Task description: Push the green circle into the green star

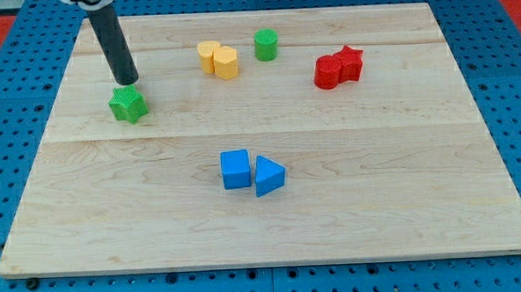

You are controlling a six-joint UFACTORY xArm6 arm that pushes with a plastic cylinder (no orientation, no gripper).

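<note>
Two blue blocks nearest, two yellow, two red, green circle, green star touching my tip, no jaws

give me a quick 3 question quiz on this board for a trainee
1. True or false: my tip is right beside the green circle.
2. Which block lies closest to my tip? A) blue cube B) green star C) red star
3. Fill in: to reach the green star, the green circle must travel toward the view's ____.

Key
1. False: my tip sits just above the green star, far to the circle's left.
2. B
3. left, and slightly toward the bottom; the yellow blocks sit close to that line.
</note>
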